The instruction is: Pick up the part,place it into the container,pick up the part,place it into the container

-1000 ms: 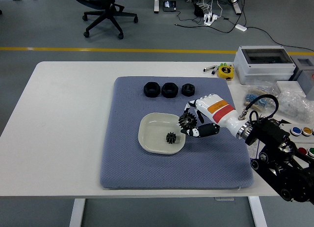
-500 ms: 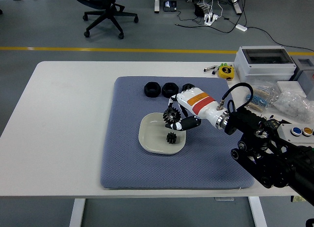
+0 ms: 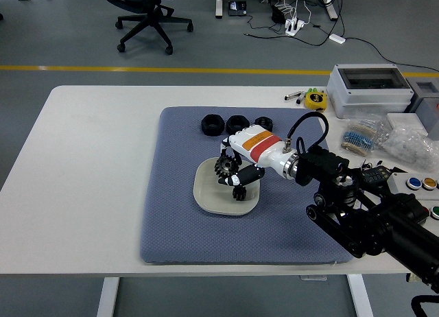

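Observation:
My right hand [image 3: 228, 167], white with an orange-red band, hangs over the cream bowl [image 3: 206, 195] in the middle of the blue-grey mat. Its fingers are shut on a black toothed gear [image 3: 224, 167], held just above the bowl's inside. A smaller black gear [image 3: 239, 191] lies in the bowl, partly hidden under the thumb. Three black ring-shaped parts sit in a row at the mat's far edge: one [image 3: 212, 125], a second [image 3: 237, 123] and a third [image 3: 263, 122]. The left arm does not show.
The blue-grey mat [image 3: 178, 228] covers the table's middle. At the right stand a grey box with a clear lid [image 3: 369, 88], plastic bags of small parts [image 3: 405, 140], a yellow tape measure [image 3: 315, 99] and coloured buttons [image 3: 420, 183]. An office chair [image 3: 144, 15] stands on the floor behind.
My right hand has carried the toothed gear leftwards from the bowl's right rim to above its middle, and the forearm has reached further in over the mat.

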`<state>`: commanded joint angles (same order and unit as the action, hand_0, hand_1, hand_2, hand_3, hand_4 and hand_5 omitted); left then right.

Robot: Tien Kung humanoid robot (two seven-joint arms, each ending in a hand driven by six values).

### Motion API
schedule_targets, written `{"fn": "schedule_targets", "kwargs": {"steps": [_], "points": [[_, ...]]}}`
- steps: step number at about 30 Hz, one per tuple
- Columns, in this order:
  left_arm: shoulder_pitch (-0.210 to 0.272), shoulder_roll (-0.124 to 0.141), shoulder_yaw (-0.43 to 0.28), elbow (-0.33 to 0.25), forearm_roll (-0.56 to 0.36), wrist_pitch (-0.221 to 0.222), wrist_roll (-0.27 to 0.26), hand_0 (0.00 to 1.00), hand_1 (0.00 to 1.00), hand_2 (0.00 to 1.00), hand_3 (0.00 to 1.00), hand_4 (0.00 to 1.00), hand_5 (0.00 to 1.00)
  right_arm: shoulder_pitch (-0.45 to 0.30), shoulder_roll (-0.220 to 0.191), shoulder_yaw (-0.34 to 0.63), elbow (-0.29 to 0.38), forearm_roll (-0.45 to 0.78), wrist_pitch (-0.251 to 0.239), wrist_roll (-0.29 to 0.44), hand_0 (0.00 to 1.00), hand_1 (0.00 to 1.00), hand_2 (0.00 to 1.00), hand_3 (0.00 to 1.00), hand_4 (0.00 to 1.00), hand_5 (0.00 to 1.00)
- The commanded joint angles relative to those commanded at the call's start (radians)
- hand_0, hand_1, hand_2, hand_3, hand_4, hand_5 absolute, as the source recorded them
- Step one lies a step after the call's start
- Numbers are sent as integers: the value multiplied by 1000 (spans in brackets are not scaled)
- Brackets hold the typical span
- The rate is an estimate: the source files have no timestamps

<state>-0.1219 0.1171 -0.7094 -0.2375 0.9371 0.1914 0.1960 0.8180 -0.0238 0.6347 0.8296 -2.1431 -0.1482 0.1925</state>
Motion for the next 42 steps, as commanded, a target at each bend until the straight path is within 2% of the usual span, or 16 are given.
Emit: {"fn": "schedule_targets", "kwargs": {"steps": [7,9,17,31,37,38,42], "points": [[-1,0,-1,0,2,0,0,689,678,694,570,644,603,11,19,-1,-22,0,9,3,74,196,371,462,880,385],[-1,0,-1,0,1,0,0,689,677,694,569,644,603,12,22,-2,-30,5,12,5,78,199,384,464,852,401],[-2,1,2,0,-2,0,0,681,678,695,569,644,603,12,24,-8,-49,-8,69,5,90,205,391,463,853,422],[4,1,-5,-1,12,-2,4,680,677,695,569,644,603,10,24,-13,-64,4,38,26,85,193,372,478,851,411],[6,2,-6,-2,13,-2,5,678,677,694,568,644,603,5,24,-26,-69,4,45,37,89,194,368,483,857,405],[7,2,-6,-2,13,-3,5,673,676,695,568,644,603,4,24,-27,-70,4,48,40,95,198,383,684,882,397],[9,3,-7,-2,16,-3,6,673,676,695,568,644,603,1,24,-32,-72,10,43,52,95,198,383,684,882,397]]}}
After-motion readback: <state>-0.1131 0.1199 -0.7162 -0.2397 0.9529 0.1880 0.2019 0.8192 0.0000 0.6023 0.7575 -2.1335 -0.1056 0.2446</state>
